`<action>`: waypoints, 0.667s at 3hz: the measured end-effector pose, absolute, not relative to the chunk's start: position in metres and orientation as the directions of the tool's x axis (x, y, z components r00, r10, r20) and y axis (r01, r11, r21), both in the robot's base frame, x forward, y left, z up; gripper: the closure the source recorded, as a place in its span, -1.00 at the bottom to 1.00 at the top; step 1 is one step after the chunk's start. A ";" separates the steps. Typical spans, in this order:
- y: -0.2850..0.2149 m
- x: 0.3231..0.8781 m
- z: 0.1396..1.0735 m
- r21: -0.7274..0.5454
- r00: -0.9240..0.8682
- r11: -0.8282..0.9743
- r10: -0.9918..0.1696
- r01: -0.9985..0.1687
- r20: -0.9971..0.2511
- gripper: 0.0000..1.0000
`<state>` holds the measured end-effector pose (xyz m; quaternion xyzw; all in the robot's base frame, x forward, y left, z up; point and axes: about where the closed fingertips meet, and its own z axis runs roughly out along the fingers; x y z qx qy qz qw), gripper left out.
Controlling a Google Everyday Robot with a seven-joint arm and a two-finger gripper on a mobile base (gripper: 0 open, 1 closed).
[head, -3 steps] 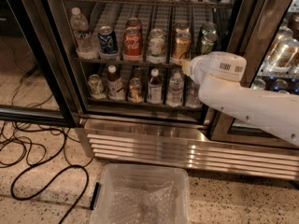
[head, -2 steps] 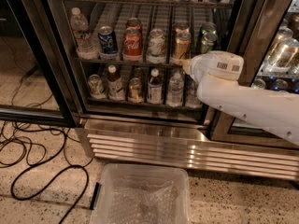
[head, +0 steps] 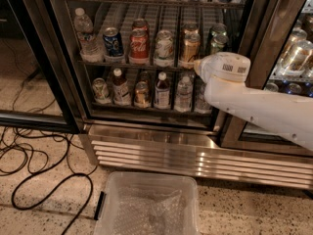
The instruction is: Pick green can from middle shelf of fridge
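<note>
Right, the tool [head: 198, 66] is sitting at the tip of the white arm [head: 254, 106], just in front of the rail of the middle shelf surface [head: 122, 62] and below-left of the green can [head: 216, 42]; the arm's bulky end is hiding it, so I cannot tell whether it is released or clenched; nothing is showing as grasped. The green can is standing upright at the right end of that surface inside the fridge [head: 247, 28], just beside the gold can [head: 190, 48]; another dark can seems to be standing right behind it.

Risks, as I am judging them: the tool is sitting low, so it is likely catching the thin front rail on the way in; the gap to the gold can is looking tight, so a sideways nudge is risking toppling it into the white-and-green can [head: 164, 45]; the steel door frame is crowding the arm on the right; a weak hold is risking the can slipping off.

Materials: the green can is reading as a smooth, glossy aluminium cylinder with a silver top, probably slick and easily dented; the surface is showing thin grey wire rods with open gaps, giving poor footing to a tilted can; the fridge is showing brushed stainless steel with a ridged louvred grille [head: 171, 155]; below, a clear plastic bin [head: 105, 204] is holding crinkled film; black cables [head: 44, 180] are looping over the speckled floor [head: 254, 209].
</note>
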<state>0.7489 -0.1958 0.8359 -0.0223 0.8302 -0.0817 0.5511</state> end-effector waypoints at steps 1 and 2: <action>-0.200 0.755 0.836 -0.168 -0.386 0.984 -0.129 0.068 -0.913 -0.30; -0.204 0.760 0.836 -0.169 -0.382 0.982 -0.124 0.086 -0.916 -0.24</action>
